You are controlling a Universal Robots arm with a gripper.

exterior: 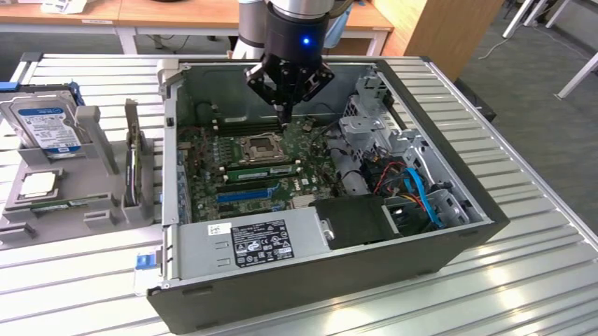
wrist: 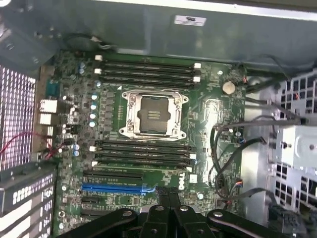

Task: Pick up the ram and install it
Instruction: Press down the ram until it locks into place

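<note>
"DELL" stands printed on the motherboard [wrist: 163, 124].

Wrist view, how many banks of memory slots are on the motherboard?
2. The wall-side bank lies between the processor socket and the case wall; the opposite bank lies across the socket, toward the blue expansion slot. None looks hidden.

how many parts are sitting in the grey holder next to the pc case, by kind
hard drive: 1
expansion card: 1
processor chip: 1
ram stick: 1
total: 4
</note>
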